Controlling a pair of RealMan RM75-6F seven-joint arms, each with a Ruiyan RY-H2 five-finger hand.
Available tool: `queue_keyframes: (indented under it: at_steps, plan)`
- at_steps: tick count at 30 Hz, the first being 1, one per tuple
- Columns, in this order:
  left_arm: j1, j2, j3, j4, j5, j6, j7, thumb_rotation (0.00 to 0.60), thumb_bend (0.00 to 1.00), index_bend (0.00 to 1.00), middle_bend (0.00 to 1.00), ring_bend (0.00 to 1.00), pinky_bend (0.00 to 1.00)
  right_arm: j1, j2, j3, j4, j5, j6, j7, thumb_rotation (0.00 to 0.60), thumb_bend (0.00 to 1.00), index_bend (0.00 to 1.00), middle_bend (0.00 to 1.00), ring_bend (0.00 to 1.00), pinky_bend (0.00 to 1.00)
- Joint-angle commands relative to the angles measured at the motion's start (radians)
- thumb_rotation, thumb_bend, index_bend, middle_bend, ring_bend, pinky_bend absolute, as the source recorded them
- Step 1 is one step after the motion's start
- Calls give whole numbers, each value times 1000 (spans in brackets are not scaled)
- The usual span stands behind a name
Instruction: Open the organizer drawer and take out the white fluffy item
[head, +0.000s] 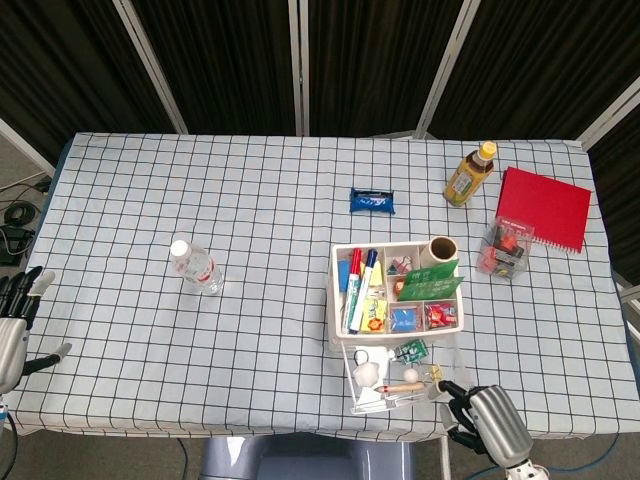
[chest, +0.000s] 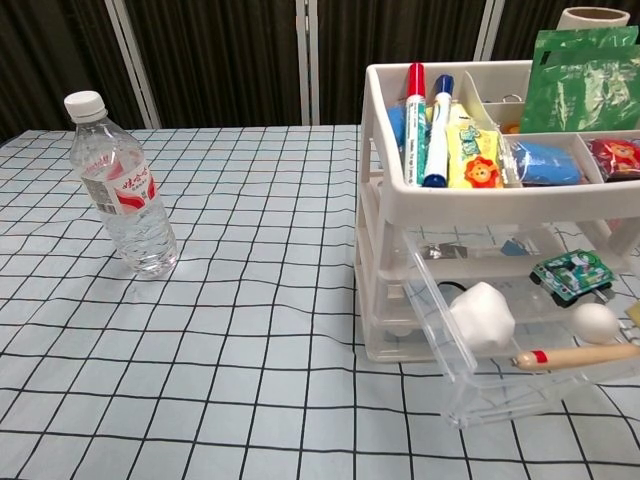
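Right hand (head: 485, 425) sits at the near bench edge by the right corner of the clear plastic drawer (chest: 520, 385), fingers curled in; whether they grip the drawer front, I can't tell. The drawer looks open enough, so the job now is to let go and reach in from above. The white fluffy puff (chest: 482, 315) lies in the drawer's left end, left of that hand, beside a wooden stick (chest: 575, 354). Left hand (head: 12, 330) hangs spread, holding nothing, off the bench's left edge.
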Motion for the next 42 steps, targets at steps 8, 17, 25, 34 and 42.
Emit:
queue_keyframes:
  at_steps: [8, 17, 25, 34, 42]
  plan:
    - [-1, 0, -1, 0, -2, -1, 0, 600, 121, 0, 0, 0, 0, -2, 6, 7, -2, -4, 5, 9, 600, 475, 453, 953, 965, 826]
    - [0, 2, -1, 0, -3, 0, -3, 600, 121, 0, 0, 0, 0, -5, 14, 5, -4, -16, 7, -3, 600, 413, 261, 952, 965, 826]
    - [1, 4, -3, 0, -5, 2, -9, 600, 122, 0, 0, 0, 0, -21, 24, 9, -9, -29, 43, -7, 600, 411, 245, 951, 965, 826]
    - [2, 4, -3, 0, -5, 3, -7, 600, 121, 0, 0, 0, 0, -39, 63, 57, -31, -15, 131, 8, 600, 409, 266, 950, 963, 825]
    - [1, 5, -2, 2, 8, 10, -4, 600, 121, 0, 0, 0, 0, -24, 156, 101, -63, 16, 165, 86, 600, 331, 269, 933, 949, 810]
